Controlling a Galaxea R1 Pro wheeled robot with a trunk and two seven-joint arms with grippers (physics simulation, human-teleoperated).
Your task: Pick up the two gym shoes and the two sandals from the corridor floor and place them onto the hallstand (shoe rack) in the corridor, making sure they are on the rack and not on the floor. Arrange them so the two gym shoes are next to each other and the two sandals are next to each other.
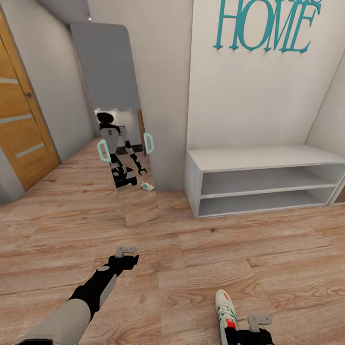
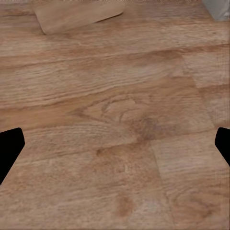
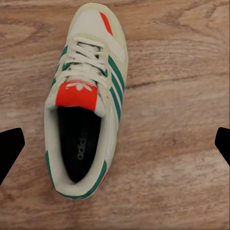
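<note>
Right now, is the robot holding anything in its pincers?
No, nothing. The right pincer hangs open above the gym shoe, not touching it. The left pincer is open over bare floor.

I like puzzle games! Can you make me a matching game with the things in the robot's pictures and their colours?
Things:
1. gym shoe
2. door
3. HOME letters
4. low bench

Colours:
A. teal
B. orange-brown wood with pale stripes
C. pale grey-white
D. cream with green stripes and a red-orange tongue label

Right pairs: 1-D, 2-B, 3-A, 4-C
</note>
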